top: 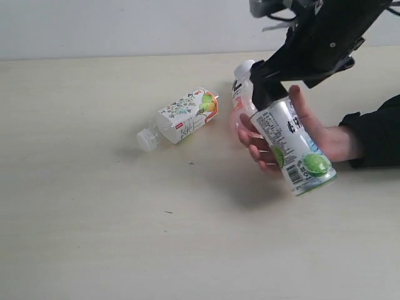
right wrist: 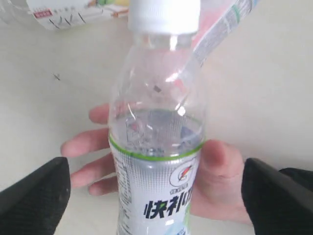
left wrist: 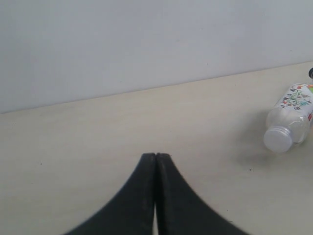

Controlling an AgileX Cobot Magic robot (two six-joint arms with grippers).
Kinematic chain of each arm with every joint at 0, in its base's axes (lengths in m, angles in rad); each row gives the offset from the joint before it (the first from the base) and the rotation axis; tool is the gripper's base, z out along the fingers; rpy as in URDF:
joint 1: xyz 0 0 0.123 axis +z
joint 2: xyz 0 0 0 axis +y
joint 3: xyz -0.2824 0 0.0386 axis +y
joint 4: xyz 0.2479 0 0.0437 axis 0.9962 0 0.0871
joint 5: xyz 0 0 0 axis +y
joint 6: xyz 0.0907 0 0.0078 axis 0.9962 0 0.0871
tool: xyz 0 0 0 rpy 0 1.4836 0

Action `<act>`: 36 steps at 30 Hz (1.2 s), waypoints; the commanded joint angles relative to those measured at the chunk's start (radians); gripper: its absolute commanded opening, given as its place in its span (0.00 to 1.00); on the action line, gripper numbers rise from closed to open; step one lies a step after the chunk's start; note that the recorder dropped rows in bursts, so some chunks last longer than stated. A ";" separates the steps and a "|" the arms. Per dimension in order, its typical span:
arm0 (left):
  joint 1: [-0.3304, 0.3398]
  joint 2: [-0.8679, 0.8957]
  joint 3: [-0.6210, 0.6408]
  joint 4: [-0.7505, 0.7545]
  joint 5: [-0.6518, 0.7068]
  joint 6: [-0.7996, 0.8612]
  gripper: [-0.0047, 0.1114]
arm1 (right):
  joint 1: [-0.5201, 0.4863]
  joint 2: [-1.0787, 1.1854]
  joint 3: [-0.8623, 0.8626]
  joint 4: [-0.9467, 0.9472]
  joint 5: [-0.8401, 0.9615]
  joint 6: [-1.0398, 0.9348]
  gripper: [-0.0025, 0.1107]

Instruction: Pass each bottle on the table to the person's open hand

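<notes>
- Floral bottle (top: 181, 119) is seen lying on the counter (top: 94, 237), at nine o'clock.
- Left end effector (left wrist: 155, 156) is clenched, empty.
- Green-lime bottle (top: 294, 147) is cradled in the person's open hand (top: 328, 140); right end effector (top: 270, 90), released, should be lifted straight clear.

The black, angular right arm (top: 325, 37) bears pale screws (top: 332, 44), with grey cables (top: 275, 19) above it. The left claw (left wrist: 155, 157) has straight tapering fingers (left wrist: 139, 196), the right claw (right wrist: 156, 196) smooth rounded ones. The person's sleeve (top: 375, 134) is black.
</notes>
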State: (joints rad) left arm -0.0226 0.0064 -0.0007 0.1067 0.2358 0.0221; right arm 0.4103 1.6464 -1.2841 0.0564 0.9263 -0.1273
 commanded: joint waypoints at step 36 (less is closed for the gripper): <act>0.002 -0.006 0.001 -0.006 0.002 0.001 0.05 | -0.003 -1.493 1.057 0.180 -0.656 0.025 0.02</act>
State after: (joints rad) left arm -0.0226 0.0064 -0.0007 0.1067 0.2382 0.0221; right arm 0.4103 0.1814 -0.2314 0.2353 0.2804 -0.1085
